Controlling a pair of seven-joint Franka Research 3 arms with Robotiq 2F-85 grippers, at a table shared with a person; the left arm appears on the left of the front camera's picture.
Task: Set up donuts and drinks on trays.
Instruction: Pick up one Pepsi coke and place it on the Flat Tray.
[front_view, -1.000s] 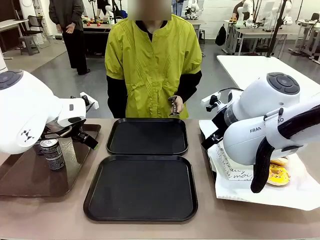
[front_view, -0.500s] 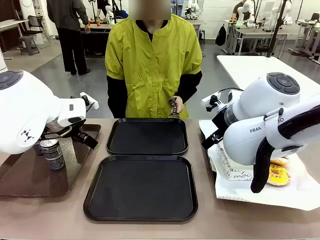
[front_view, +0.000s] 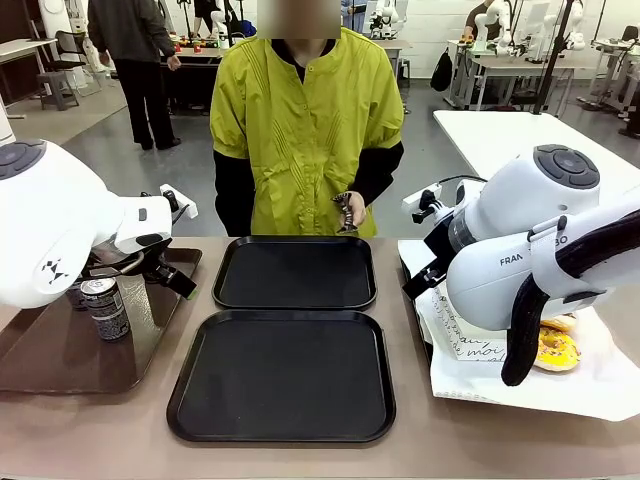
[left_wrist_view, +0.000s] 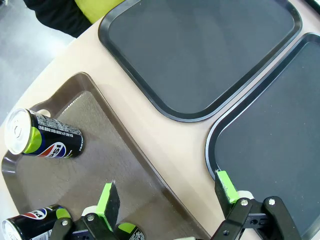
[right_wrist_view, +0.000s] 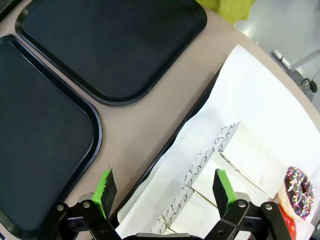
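**Cans stand off to one side of the left gripper**

The left gripper hangs over the brown tray, jaws spread wide and holding nothing. The clearest can stands upright (the front view settles that; the wrist lens tilts it). It is beyond the finger on the wrist picture's left, not between the two. Another can sits in that picture's bottom corner. The coming grasp likely needs a shift toward that side, with the jaws straddling the can's upright axis. This arm is plainly the nearer one for drinks. The right gripper, also spread and empty, hovers over the white paper. A sprinkled donut lies past its right-hand finger. Both black trays lie bare between the arms.
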